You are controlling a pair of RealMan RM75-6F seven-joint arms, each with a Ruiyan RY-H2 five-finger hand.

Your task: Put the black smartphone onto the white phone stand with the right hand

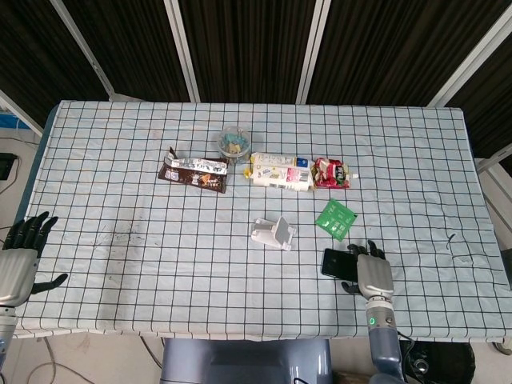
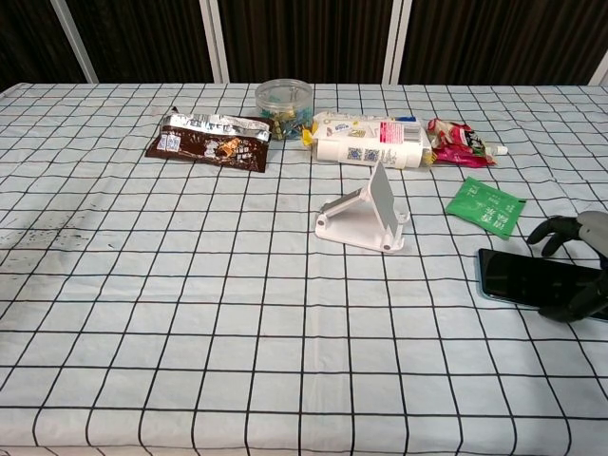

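Note:
The black smartphone (image 1: 334,262) (image 2: 518,275) lies flat on the checked cloth at the front right. My right hand (image 1: 374,273) (image 2: 581,256) covers its right end, fingers curled past the far edge and the thumb by the near edge; the phone is still flat on the cloth. The white phone stand (image 1: 274,233) (image 2: 366,217) sits to the phone's left near the table's middle, with nothing on it. Off the front left corner, my left hand (image 1: 20,258) hangs with its fingers spread and holds nothing.
A green packet (image 1: 336,218) (image 2: 485,206) lies just behind the phone. Further back lie a red pouch (image 1: 331,172), a white bottle on its side (image 1: 280,171), a clear tub (image 1: 234,142) and a brown wrapper (image 1: 194,173). The table's front edge runs close to my right wrist.

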